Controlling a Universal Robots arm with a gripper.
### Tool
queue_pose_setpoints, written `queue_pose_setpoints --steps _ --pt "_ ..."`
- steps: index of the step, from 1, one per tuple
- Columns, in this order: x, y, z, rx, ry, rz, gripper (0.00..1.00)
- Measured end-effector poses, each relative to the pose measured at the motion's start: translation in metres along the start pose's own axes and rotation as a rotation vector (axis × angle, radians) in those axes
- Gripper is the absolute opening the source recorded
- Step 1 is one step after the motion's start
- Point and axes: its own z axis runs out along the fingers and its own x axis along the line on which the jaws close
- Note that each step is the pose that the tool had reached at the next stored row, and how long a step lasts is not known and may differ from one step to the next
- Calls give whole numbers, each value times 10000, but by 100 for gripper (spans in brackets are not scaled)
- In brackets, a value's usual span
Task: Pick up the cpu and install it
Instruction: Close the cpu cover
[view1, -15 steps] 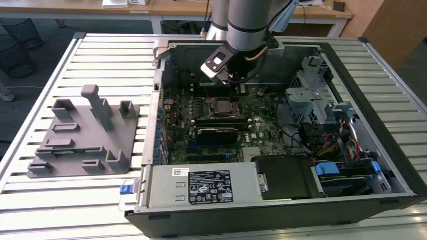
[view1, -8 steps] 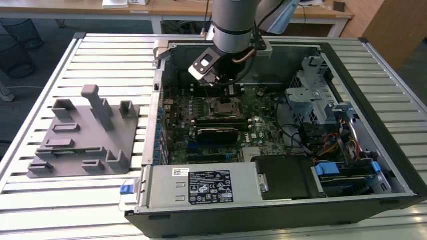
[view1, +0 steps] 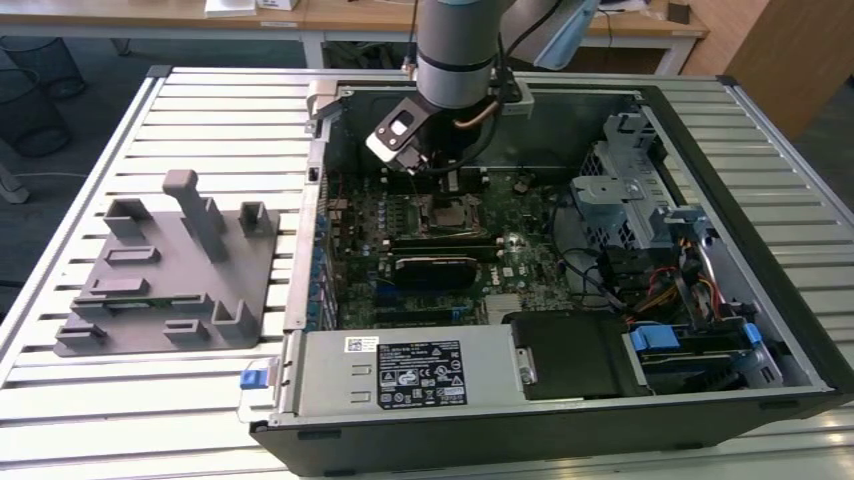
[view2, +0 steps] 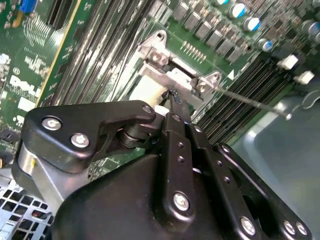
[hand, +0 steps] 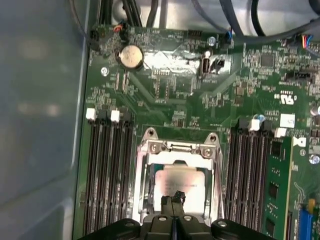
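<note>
Gripper (hand: 172, 198) closed, tips together, nothing visibly gripped; cpu (hand: 181, 181) lies flat directly beneath the tips, inside socket (view1: 447, 212), upper centre of the exterior view.

Pale slatted metal worktable (view1: 200, 90), wooden desks (view1: 174, 15) behind, dark floor (view1: 87, 110), black wire bin (view1: 47, 62) alongside.

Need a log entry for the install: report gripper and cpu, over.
Gripper shut, tips at edge of cpu. It lies flat inside socket frame. Socket lever out to one side, off it.
</note>
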Motion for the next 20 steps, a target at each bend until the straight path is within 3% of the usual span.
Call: queue_pose_setpoints --steps 7,15,20 --pt "7 -113 38 0 0 1 11" --pt "5 -123 119 1 5 1 11" --pt "4 -104 121 2 13 1 11"
